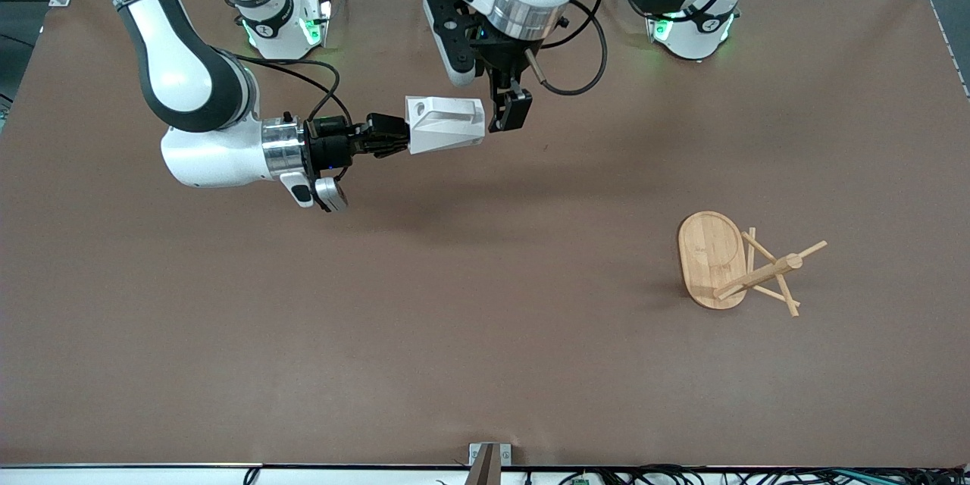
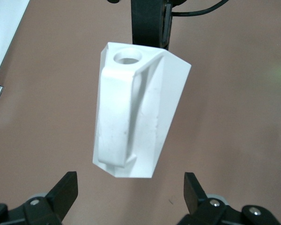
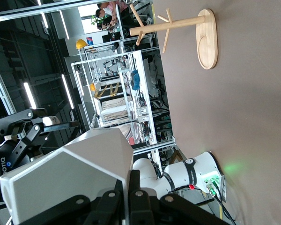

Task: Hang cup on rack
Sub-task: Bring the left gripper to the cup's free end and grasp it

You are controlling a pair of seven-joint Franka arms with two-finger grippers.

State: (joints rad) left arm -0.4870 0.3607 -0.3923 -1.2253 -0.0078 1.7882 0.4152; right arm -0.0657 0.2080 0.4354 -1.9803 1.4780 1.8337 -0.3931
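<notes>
rack: bamboo mug tree [image 1: 727,261] stands upright on its oval base, on the table toward my left arm's end, nearer the front camera than anything else; pegs all bare, nothing hung. Also seen from my right wrist [image 3: 196,33].
table: brown mat [image 1: 485,364], bare between the rack and my grippers.
cup: white faceted cup [image 1: 445,123] is up in the air over the mid-table stretch nearer the bases, lying sideways, well apart from the rack. Blocky handle with round hole faces my left wrist camera [image 2: 140,112].
right gripper: my right gripper [image 1: 402,138] is clamped on the cup's rim end, wrist level, carrying it; the right wrist view shows the fingers closed against the cup wall [image 3: 65,180].
left gripper: my left gripper [image 1: 506,110] hangs just beside the cup's base end, fingers spread wide, both tips [image 2: 65,190] short of the cup and not touching it.
step: looks like a handover in mid-air, right to left, judged from the pose.
done: cup lifted off the table and presented.
left: left gripper must close on the cup, right must let go, then carry to the rack and thread the handle hole over a peg.
progress: early to middle, hanging not started.
risk: thin pegs, small hole, so aim will need care.
</notes>
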